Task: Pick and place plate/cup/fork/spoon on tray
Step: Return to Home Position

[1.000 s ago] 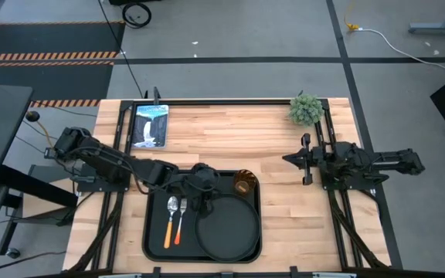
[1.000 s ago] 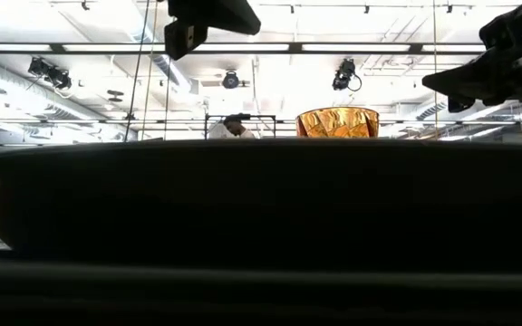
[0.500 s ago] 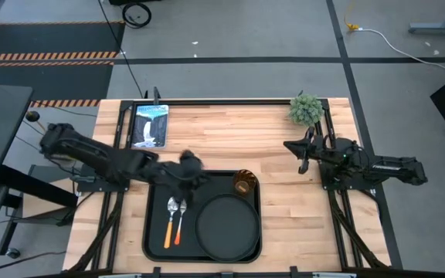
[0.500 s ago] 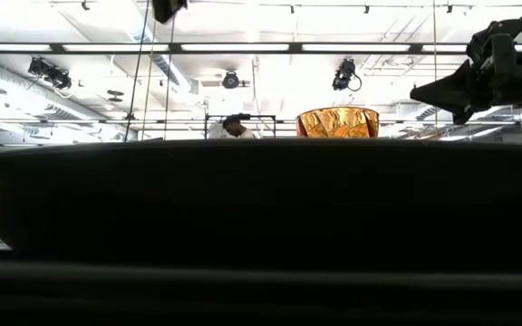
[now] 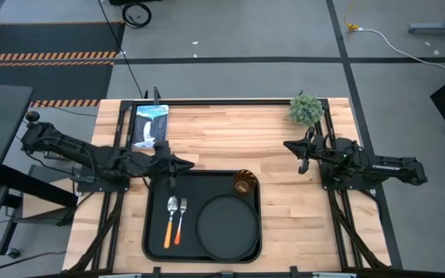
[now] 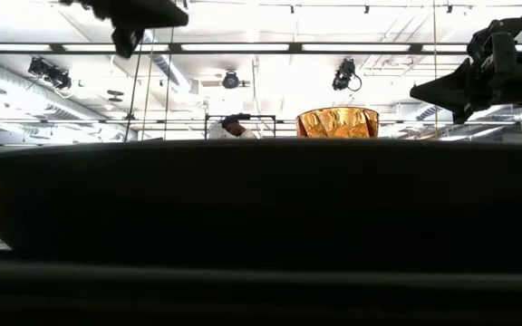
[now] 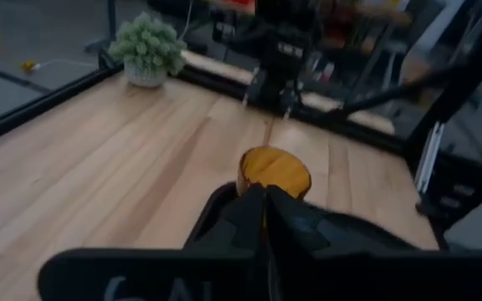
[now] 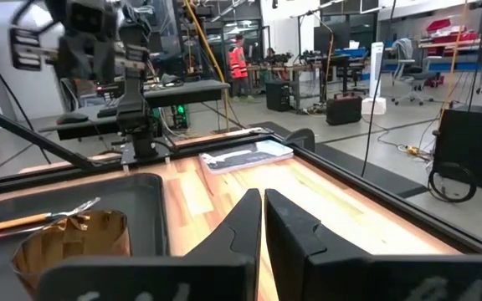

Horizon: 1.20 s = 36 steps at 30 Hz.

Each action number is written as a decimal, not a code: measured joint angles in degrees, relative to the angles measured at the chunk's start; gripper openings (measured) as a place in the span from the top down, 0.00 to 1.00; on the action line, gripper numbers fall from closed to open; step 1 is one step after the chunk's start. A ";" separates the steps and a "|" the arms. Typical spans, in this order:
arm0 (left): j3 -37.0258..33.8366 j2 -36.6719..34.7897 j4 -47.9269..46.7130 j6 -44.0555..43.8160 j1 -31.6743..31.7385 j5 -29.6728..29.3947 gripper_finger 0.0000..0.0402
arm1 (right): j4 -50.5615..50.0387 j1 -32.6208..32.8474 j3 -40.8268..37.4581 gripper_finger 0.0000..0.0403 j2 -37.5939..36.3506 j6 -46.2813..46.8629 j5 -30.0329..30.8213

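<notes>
The left gripper (image 5: 181,164) has drawn back off the large black rectangular tray (image 5: 154,225) to just past its far left corner, fingers seemingly pressed together, empty. The tray holds the round matte black plate (image 5: 226,228), the amber translucent cup (image 5: 243,184) beyond it, and the orange-handled spoon (image 5: 170,220) and fork (image 5: 180,221) alongside. The right gripper (image 5: 296,153) waits closed and empty, well apart.

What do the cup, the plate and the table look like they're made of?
Cup: translucent amber with glinting facets, so glass or clear plastic. Plate: matte black, no shine, perhaps plastic or melamine. Table: pale wood, with visible plank seams and grain.
</notes>
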 joint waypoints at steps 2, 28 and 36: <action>-4.81 -2.55 5.75 0.09 0.37 -0.01 0.94 | 0.00 0.00 -0.01 0.94 0.00 -0.02 0.00; -38.19 -25.68 37.85 5.61 5.52 -1.65 0.94 | 0.09 0.00 -0.01 0.94 0.00 -0.04 0.02; -38.20 -34.11 26.32 6.08 5.48 -4.07 0.94 | 0.10 0.00 -0.01 0.94 0.00 -0.03 0.01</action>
